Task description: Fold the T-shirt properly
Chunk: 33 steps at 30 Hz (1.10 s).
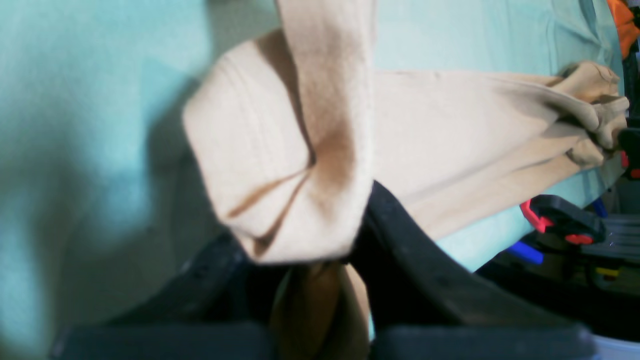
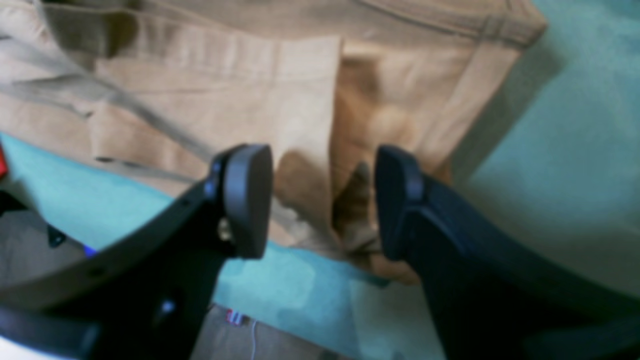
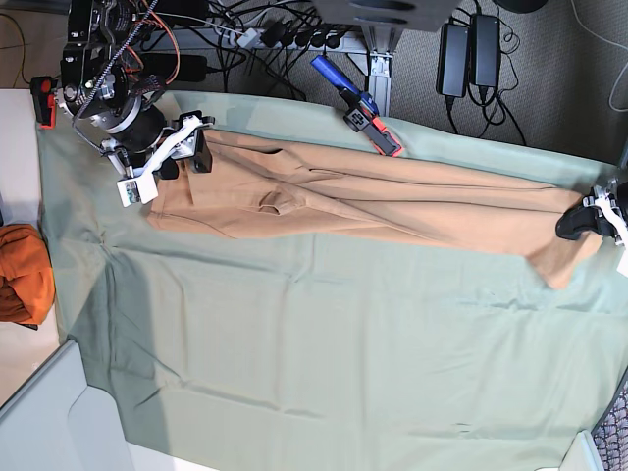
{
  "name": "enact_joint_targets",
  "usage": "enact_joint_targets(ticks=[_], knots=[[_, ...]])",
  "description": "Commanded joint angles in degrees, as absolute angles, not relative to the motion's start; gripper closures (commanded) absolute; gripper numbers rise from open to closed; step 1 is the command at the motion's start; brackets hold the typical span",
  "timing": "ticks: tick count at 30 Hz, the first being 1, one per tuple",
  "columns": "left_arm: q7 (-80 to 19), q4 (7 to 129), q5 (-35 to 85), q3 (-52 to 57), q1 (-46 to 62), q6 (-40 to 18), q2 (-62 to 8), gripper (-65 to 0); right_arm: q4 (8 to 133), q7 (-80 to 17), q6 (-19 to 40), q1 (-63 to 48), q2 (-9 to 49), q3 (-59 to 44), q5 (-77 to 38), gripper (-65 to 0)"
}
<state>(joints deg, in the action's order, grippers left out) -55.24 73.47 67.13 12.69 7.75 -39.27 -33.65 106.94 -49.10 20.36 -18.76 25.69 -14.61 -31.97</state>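
T-shirt (image 3: 373, 201), tan, drawn out into a long narrow band across the far part of the green cloth sheet (image 3: 324, 343), running from one gripper to the other. Left gripper (image 3: 587, 222), at the base view's right edge: jaws closed on one end of the shirt; in the left wrist view a bunched fold (image 1: 300, 165) rises from between the black fingers (image 1: 400, 240). Right gripper (image 3: 182, 142), at the base view's upper left: jaws spread wide, one finger pad on each side of a fold at the shirt's other end; whether either pad touches the cloth cannot be told. Its arm reaches in from the far left corner. Orange bunched cloth (image 3: 22, 273) lies at the left edge, off the sheet.
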Motion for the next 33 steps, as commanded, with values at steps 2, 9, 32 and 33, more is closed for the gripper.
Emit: enact_joint_targets(ticks=[2,9,32,33], knots=[[-54.0,74.06,67.72,13.1,5.85,-40.0,-35.18,0.0,108.09,-47.99,26.15,-18.61,26.48,-15.29,-32.86,-32.9],[-53.67,74.06,61.45,13.1,0.82,-40.0,-36.25,0.0,108.44,-48.03,26.17,-18.61,26.48,-18.15,-34.74,-32.9],[-54.59,91.35,57.76,8.45,1.32,-40.0,-31.68,0.0,108.44,-46.92,26.2,-18.44,26.48,-20.67,-36.23,-32.9],[-54.59,92.42,56.51,6.74,1.3,-40.0,-31.24,0.0,108.44,-46.92,26.2,-18.44,26.48,-20.67,-36.21,-32.9]])
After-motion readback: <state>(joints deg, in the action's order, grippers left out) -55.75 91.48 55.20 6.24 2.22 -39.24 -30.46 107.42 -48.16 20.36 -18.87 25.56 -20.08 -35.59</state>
